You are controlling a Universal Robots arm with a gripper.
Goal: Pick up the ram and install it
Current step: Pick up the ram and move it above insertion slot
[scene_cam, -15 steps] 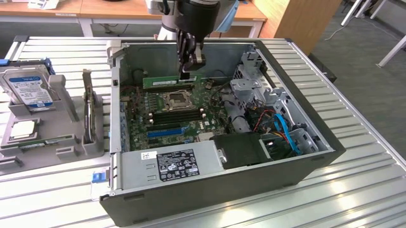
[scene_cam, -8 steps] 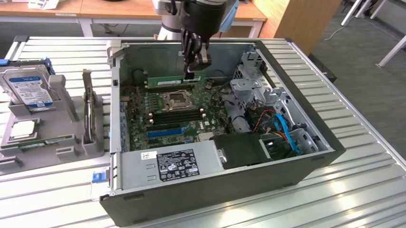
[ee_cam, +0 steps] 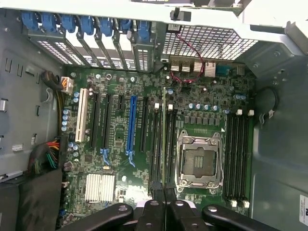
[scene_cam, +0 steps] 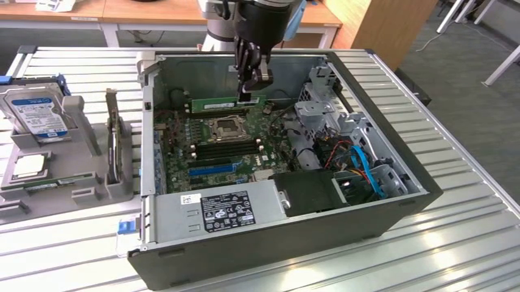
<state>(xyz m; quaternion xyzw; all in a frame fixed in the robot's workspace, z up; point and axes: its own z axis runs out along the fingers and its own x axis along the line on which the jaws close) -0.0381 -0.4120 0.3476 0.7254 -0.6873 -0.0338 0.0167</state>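
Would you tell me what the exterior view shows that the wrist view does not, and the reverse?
Exterior view: the hard drive in its holder beside the case, and the table. Wrist view: the blue card clips and a white slot. Both: the gripper shut on the ram above the motherboard, near the CPU socket.

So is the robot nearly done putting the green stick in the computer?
About halfway. The picking up looks done: the gripper is shut on the ram and holds it inside the open computer case, over the motherboard. What's left is the fitting: the ram is not pushed into a slot yet, and the black slots next to the processor socket look empty.
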